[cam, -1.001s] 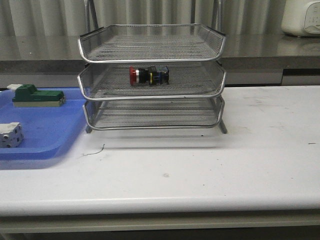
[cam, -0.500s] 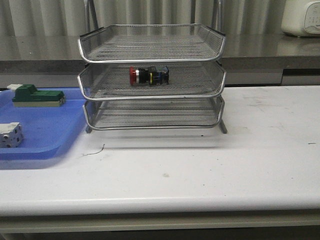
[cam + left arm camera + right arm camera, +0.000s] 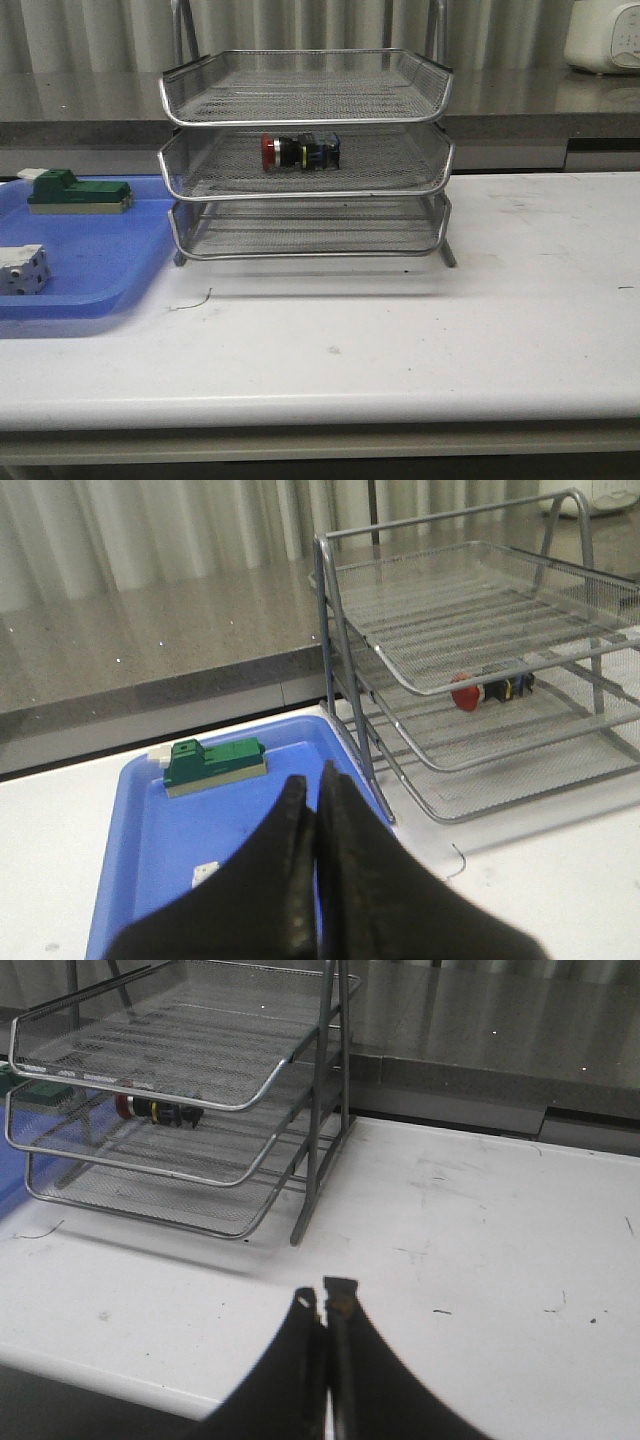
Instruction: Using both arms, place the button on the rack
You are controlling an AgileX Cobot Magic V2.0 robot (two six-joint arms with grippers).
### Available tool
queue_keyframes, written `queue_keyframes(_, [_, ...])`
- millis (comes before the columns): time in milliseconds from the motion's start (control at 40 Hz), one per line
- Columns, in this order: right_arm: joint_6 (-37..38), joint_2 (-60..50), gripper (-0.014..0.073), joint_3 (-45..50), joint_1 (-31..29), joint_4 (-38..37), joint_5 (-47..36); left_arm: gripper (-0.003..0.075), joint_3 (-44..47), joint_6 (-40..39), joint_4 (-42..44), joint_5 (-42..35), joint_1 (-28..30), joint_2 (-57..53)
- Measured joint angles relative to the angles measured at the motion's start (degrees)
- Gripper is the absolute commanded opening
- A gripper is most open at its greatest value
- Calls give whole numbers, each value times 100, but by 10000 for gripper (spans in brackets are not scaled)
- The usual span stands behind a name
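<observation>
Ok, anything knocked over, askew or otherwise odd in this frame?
Little. The button lies on its side on the middle tier of the rack, and a thin stray wire sits on the table.

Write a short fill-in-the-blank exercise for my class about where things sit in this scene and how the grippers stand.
1. The button lies on the ____ tier of the rack.
2. The green-and-white block rests on the ____ tray.
3. The left gripper and the right gripper are both ____ and hold nothing.

Missing words: middle; blue; shut
</observation>
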Motion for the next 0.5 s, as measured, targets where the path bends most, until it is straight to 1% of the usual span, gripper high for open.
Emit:
queue_keyframes(100, [0,0,-60,0,0,0,0,-19,427,-40,37,-311,21,-414])
queue_keyframes(200, [0,0,-60,0,0,0,0,-19,830,-376,176,-394,158,-841])
queue_keyframes(350, [0,0,-60,0,-8,2,0,-19,1271,-954,386,-472,507,-894])
queue_keyframes(500, [0,0,-60,0,-8,12,0,-19,1599,-1150,398,-516,979,-894])
